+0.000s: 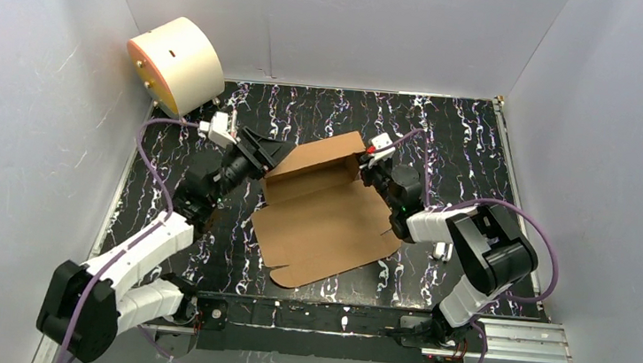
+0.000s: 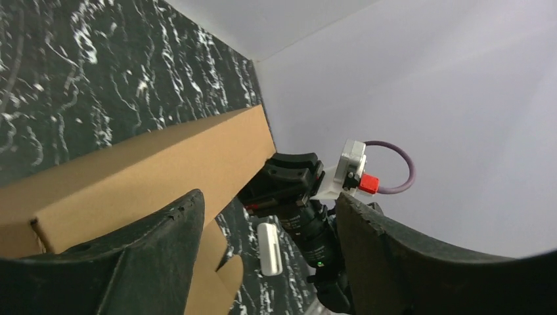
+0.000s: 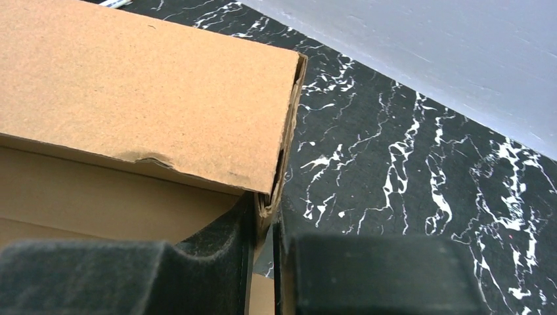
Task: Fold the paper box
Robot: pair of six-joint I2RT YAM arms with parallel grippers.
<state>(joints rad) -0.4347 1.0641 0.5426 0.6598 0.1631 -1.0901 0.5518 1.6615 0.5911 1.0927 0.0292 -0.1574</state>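
Note:
The paper box [image 1: 323, 217] is a brown cardboard sheet lying mid-table, with its far panel [image 1: 325, 157] folded up. My right gripper [image 1: 368, 164] is shut on the right end of that raised panel. In the right wrist view its fingers [image 3: 223, 256] pinch the panel's corner edge [image 3: 270, 197]. My left gripper [image 1: 266, 151] is open at the panel's left end. In the left wrist view its gripper [image 2: 269, 226] has its jaws spread wide, the cardboard [image 2: 151, 170] lying beside the left finger and nothing held between them.
A cream drum with an orange face [image 1: 175, 62] lies at the back left corner. A small white block [image 1: 443, 250] lies beside the right arm, and it also shows in the left wrist view [image 2: 269, 248]. White walls enclose the black marbled table [image 1: 447, 131].

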